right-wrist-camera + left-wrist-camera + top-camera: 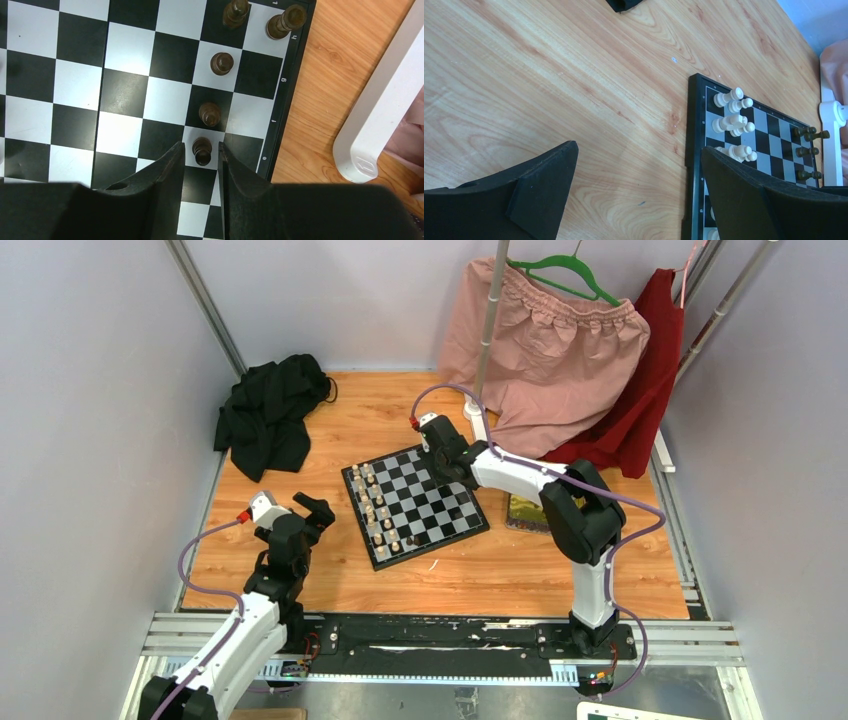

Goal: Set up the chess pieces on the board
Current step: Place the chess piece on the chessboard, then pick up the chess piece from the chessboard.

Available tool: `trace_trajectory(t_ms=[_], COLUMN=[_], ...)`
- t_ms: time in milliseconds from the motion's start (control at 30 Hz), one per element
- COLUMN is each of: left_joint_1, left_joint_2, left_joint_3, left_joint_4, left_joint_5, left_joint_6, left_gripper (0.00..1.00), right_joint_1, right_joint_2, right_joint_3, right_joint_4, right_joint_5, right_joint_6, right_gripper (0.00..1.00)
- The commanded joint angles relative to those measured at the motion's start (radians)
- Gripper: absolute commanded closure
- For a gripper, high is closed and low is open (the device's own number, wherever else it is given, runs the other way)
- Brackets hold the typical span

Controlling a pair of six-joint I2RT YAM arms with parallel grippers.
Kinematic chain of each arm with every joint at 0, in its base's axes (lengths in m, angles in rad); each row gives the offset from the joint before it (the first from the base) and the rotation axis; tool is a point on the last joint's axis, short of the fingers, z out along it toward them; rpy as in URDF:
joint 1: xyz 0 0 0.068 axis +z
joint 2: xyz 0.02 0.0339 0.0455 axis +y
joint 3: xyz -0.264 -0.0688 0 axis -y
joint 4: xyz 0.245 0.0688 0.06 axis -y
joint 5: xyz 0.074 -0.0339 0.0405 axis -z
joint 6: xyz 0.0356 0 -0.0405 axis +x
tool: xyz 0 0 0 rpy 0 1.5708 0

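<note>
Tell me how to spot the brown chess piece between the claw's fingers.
Look at the checkered board on the wooden table, at the edge nearest the white stand foot. A row of brown pieces stands there. Your brown piece sits inside the right claw; its neighbours stand alone.

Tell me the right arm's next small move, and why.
Probably lift the right gripper straight up: its jaws stand apart on either side of a dark pawn standing upright on the board, so it looks released; a sideways pull might tip it.

Rack foot (370, 125) crowds board (282, 100) edge
</note>
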Motion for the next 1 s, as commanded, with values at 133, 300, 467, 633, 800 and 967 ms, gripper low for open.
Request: trace_trajectory(t_ms=[133,300,467,633,800,967], left_joint_1=[0.003,0.003,0.003,0.003,0.003,0.003], left_joint_2=[-0.022,-0.025,-0.024,-0.027,-0.028,-0.028], left_joint_3=[-0.014,-0.017,-0.016,-0.017,-0.016,-0.018], left_joint_4=[0.011,0.010,0.011,0.009,0.009,0.009], left_joint_5=[-0.019,-0.018,-0.017,-0.017,-0.016,-0.016], left_joint_6=[0.011,0.010,0.011,0.011,0.013,0.013], left_gripper=[0.00,0.00,0.00,0.00,0.00,0.00], right_joint_1=[0.033,0.111,0.233,0.310,0.325,0.325], right_joint_2=[-0.146,-0.238,-0.309,-0.394,-0.451,-0.407], right_joint_3=[-0.019,-0.080,-0.178,-0.311,-0.418,-0.425], right_joint_4=[-0.017,-0.053,-0.063,-0.037,0.017,0.031], right_joint_5=[0.059,0.087,0.088,-0.016,-0.132,-0.210], right_joint_6=[-0.042,-0.035,-0.066,-0.164,-0.223,-0.239], right_gripper=[0.64,0.61,0.60,0.57,0.54,0.53])
